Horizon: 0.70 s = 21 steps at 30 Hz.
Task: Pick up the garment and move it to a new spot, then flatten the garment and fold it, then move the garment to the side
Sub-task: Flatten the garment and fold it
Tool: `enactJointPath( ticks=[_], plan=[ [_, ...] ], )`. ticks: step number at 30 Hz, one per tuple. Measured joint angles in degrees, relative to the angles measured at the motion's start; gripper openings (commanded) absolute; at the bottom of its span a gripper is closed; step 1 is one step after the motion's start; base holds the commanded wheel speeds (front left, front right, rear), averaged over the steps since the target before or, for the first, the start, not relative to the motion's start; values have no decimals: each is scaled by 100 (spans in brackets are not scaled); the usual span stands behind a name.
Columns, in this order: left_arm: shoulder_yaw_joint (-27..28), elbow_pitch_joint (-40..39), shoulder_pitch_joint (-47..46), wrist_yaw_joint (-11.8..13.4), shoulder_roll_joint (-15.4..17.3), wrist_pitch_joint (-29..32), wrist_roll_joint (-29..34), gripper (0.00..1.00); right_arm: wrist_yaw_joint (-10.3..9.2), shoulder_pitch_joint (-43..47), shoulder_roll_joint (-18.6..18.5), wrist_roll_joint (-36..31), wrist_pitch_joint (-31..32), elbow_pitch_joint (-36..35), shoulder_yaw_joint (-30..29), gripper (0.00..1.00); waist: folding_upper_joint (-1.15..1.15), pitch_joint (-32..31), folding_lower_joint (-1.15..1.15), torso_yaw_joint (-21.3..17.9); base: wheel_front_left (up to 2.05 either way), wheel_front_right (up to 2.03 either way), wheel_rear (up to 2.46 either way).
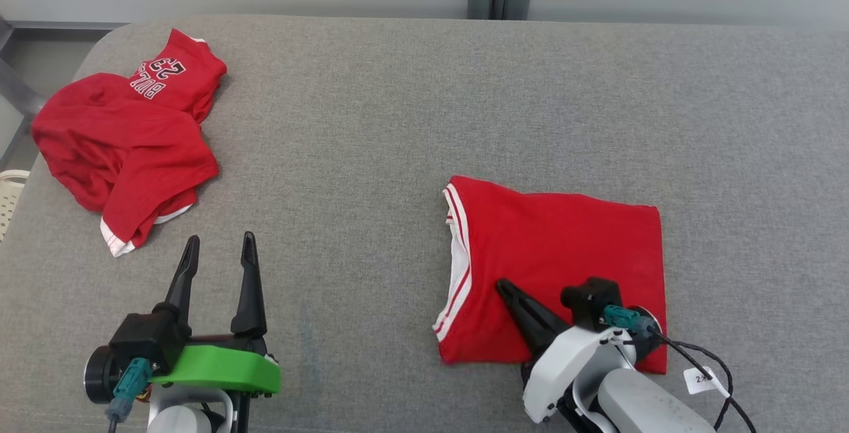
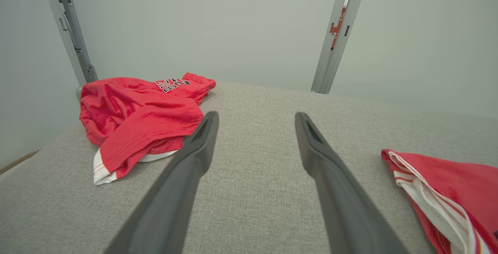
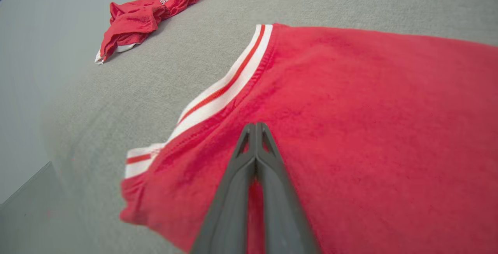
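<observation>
Red jersey (image 1: 564, 247) lies folded flat, white-striped trim at its left; right claw (image 1: 502, 284) closed over it, left claw (image 1: 220, 247) open.

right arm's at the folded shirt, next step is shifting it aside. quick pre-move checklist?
1. Right gripper shut: ok, fingers together, tips at the folded garment.
2. Fabric pinched between those fingers: cannot tell.
3. Fold tidy: ok, a flat rectangle with striped trim along its left edge in the head view.
4. Left gripper open and off the cloth: ok, over bare grey surface.
5. Crumpled jersey apart from the fold: ok, it lies at the far left corner.
</observation>
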Motion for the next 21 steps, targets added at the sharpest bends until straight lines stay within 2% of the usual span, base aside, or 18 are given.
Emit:
enactJointPath(
  ticks=[4, 7, 12, 15, 16, 17, 18, 21],
  plan=[
    [2, -7, 0, 14, 0, 0, 0, 100, 1, 14, 111, 19, 0, -78, 204, 0, 0, -6, 0, -39, 0, 0, 0],
    [11, -16, 0, 15, 0, 1, 1, 100, 1, 18, 99, 32, -1, -235, 92, 0, 0, -17, 0, -96, 0, 0, 0],
    [54, -31, 1, 18, -1, 0, 30, 100, 1, 42, -209, -132, -4, -700, -533, 0, 0, -45, 0, -233, 0, 0, 0],
    [56, -70, 1, 18, -1, 1, 46, 100, 1, 196, -412, -279, -5, -1018, -1115, 0, 0, -84, 0, -341, 0, 0, 0],
    [63, -77, 1, 16, -1, 0, 56, 100, 1, 239, -471, -321, -5, -1103, -1272, 41, 0, -99, 0, -369, 0, 0, 0],
    [69, -77, 3, 16, -1, 1, 63, 100, 1, 287, -531, -374, -5, -1203, -1475, 59, 0, -118, 0, -406, 0, 0, 0],
    [80, -81, 4, 15, -1, 1, 74, 100, 0, 352, -575, -425, -7, -1296, -1659, 100, 0, -138, 0, -441, 0, 0, 0],
    [116, -80, 10, 11, -1, 1, 112, 100, 0, 580, -657, -578, -5, -1546, -2072, 100, 0, -200, 0, -542, 0, 0, 0]
  ],
)
